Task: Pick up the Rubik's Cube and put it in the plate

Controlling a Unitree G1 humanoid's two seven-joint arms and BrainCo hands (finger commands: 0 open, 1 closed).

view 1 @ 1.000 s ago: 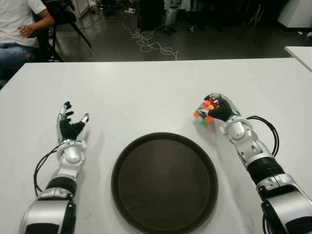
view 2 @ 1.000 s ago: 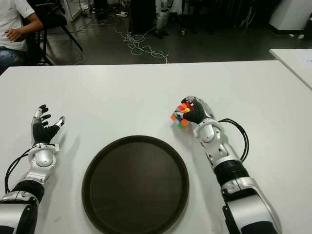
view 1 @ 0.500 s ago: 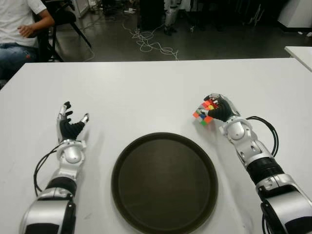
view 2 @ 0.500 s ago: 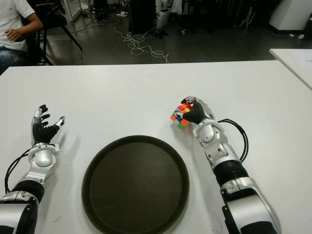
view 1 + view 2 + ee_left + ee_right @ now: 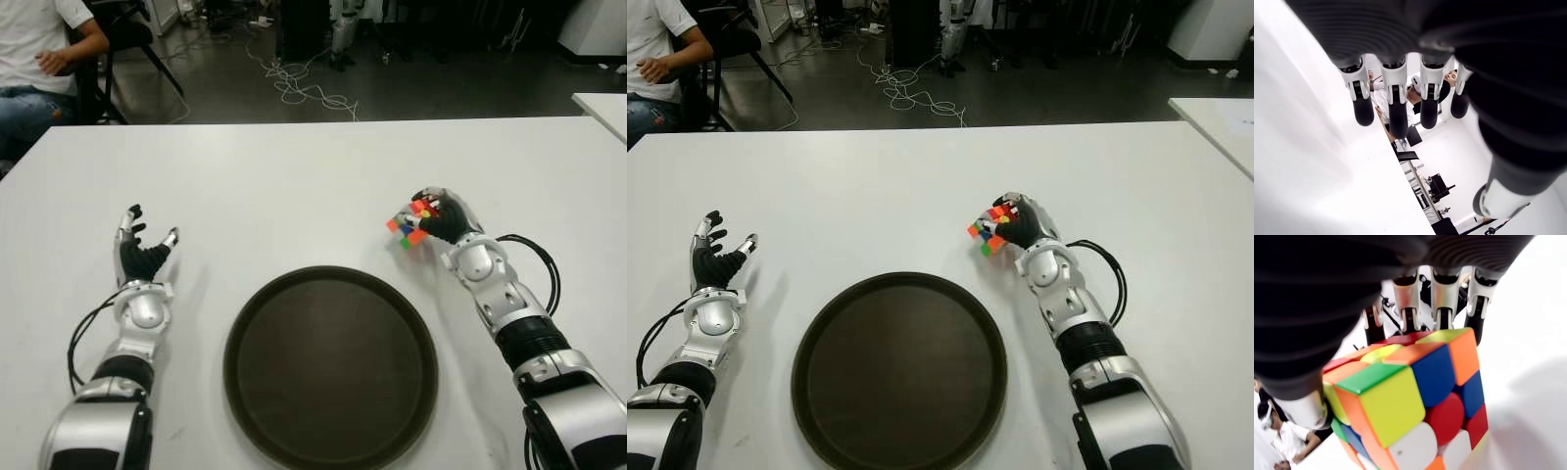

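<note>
Right wrist view: right robot hand [image 5: 1400, 333] grips the Rubik's Cube [image 5: 1410, 396]; lift it up off the table, the plate [image 5: 330, 367] at 7 o'clock, left robot hand [image 5: 144, 257] spread, empty.

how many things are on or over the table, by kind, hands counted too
Rubik's Cube: 1, held in the right hand
plate: 1, dark, round and empty
robot hands: 2, the left hand open, left of the plate
Total: 4

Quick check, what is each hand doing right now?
Left hand: open, holding nothing, left of the plate.
Right hand: shut on the Rubik's Cube, beyond the plate's right rim.
</note>
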